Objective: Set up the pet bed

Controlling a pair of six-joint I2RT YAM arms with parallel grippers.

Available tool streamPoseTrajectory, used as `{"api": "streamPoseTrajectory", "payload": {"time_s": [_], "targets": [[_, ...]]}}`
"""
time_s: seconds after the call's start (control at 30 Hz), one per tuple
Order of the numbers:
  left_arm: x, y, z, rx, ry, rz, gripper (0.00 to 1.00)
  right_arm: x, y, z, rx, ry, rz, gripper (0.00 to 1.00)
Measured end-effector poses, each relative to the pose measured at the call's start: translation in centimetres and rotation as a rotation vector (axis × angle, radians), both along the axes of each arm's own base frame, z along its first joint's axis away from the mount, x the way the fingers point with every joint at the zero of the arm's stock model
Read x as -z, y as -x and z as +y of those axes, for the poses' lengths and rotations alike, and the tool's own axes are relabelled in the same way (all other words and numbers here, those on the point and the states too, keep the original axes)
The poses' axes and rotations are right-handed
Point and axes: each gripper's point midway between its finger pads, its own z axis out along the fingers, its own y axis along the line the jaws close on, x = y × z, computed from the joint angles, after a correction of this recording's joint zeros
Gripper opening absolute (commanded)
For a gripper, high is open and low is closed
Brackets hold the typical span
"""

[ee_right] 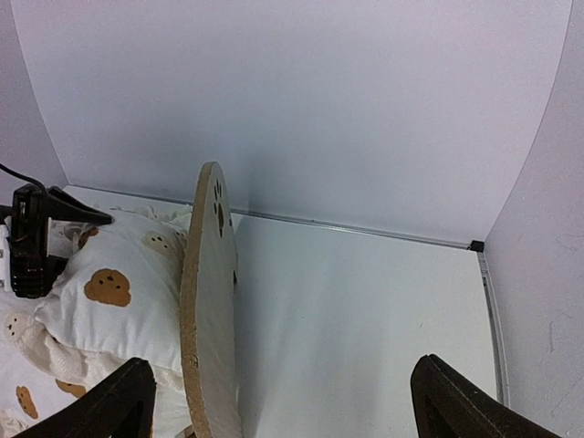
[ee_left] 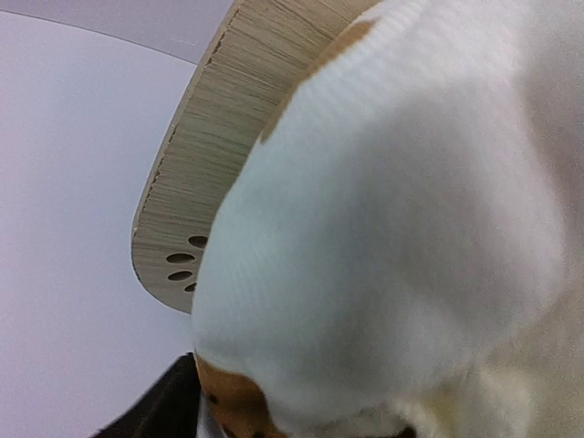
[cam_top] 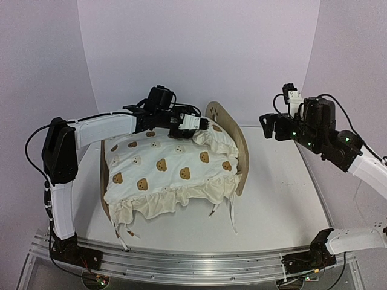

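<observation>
Tabletop [cam_top: 278, 199], white, carries the pet bed [cam_top: 242, 151] left of centre, its light-wood frame mostly covered by cream bear-print ruffled bedding [cam_top: 163, 172], with a small bear-print pillow [cam_top: 216, 142] lying against the paw-cutout headboard. The left gripper [cam_top: 204, 124] sits at the pillow's far edge, fabric filling its wrist view, and its jaws are opening. The right gripper [ee_right: 281, 365] hangs right of the headboard, fingers spread wide.
</observation>
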Motion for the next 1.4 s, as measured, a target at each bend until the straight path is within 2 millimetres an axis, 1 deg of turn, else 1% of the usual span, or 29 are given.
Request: {"api": "streamPoseTrajectory", "payload": {"time_s": [0.13, 0.23, 0.3, 0.37, 0.43, 0.57, 0.63, 0.7, 0.77, 0.8, 0.87, 0.9, 0.93, 1.0, 1.03, 1.07, 1.1, 1.13, 1.17, 1.27, 1.33, 1.4], "targets": [[0.6, 0.3, 0.7, 0.002, -0.046, -0.010, 0.80, 0.3, 0.1, 0.2, -0.013, -0.002, 0.007, 0.98], [0.7, 1.5, 2.3, 0.013, -0.090, -0.014, 0.83, 0.4, 0.2, 0.4, -0.027, -0.007, 0.011, 0.98], [0.3, 2.4, 3.9, 0.014, -0.116, -0.021, 0.84, 0.5, 0.3, 0.8, -0.047, -0.014, 0.016, 0.98], [-1.0, 2.9, 5.8, -0.002, -0.129, -0.032, 0.85, 0.7, 0.4, 1.3, -0.073, -0.022, 0.026, 0.98], [-2.9, 2.9, 7.9, -0.034, -0.126, -0.049, 0.85, 1.2, 0.4, 2.0, -0.103, -0.028, 0.044, 0.98], [-7.1, 3.1, 12.0, -0.133, -0.086, -0.071, 0.86, 3.1, -0.4, 3.5, -0.134, -0.021, 0.104, 0.98], [-9.0, 3.1, 13.8, -0.215, -0.026, -0.044, 0.85, 4.2, -0.9, 3.5, -0.113, -0.005, 0.131, 0.98], [-10.8, 3.0, 15.7, -0.312, 0.063, 0.015, 0.85, 5.1, -1.3, 2.7, -0.069, 0.017, 0.151, 0.98], [-12.1, 2.4, 18.8, -0.442, 0.168, 0.110, 0.85, 5.7, -1.8, 1.0, -0.008, 0.023, 0.159, 0.98], [-12.6, 2.0, 20.8, -0.519, 0.232, 0.155, 0.85, 6.0, -2.2, -0.5, 0.037, 0.019, 0.161, 0.98], [-12.8, 1.5, 26.1, -0.691, 0.360, 0.243, 0.86, 7.6, -2.6, -4.5, 0.144, 0.006, 0.180, 0.98], [-12.5, 1.6, 29.1, -0.783, 0.425, 0.280, 0.86, 8.8, -2.6, -7.1, 0.215, 0.002, 0.201, 0.98], [-12.0, 2.0, 31.6, -0.863, 0.479, 0.311, 0.87, 10.0, -2.5, -9.5, 0.275, -0.007, 0.223, 0.98], [-10.2, 3.7, 36.4, -1.023, 0.595, 0.374, 0.87, 12.8, -1.9, -13.6, 0.378, -0.029, 0.279, 0.98], [-9.1, 4.7, 38.0, -1.083, 0.647, 0.405, 0.87, 14.3, -1.4, -15.3, 0.422, -0.041, 0.311, 0.98], [-8.0, 5.5, 39.1, -1.128, 0.684, 0.433, 0.88, 16.2, -0.7, -17.0, 0.464, -0.055, 0.349, 0.98], [-6.6, 6.4, 40.2, -1.174, 0.725, 0.457, 0.88, 18.0, 0.1, -18.0, 0.491, -0.061, 0.382, 0.98], [-5.1, 7.2, 41.1, -1.216, 0.759, 0.482, 0.89, 19.6, 1.0, -18.8, 0.508, -0.066, 0.410, 0.98], [-3.5, 7.8, 41.7, -1.248, 0.782, 0.504, 0.90, 20.9, 1.8, -19.1, 0.512, -0.068, 0.428, 0.98], [2.5, 9.7, 42.2, -1.321, 0.816, 0.601, 0.96, 24.3, 4.5, -18.9, 0.479, -0.070, 0.421, 0.98], [6.5, 10.7, 42.4, -1.371, 0.830, 0.662, 0.99, 25.4, 5.7, -18.6, 0.455, -0.077, 0.375, 0.98], [9.9, 11.7, 42.9, -1.432, 0.846, 0.707, 1.00, 26.3, 6.4, -18.5, 0.438, -0.084, 0.330, 0.98]]}}
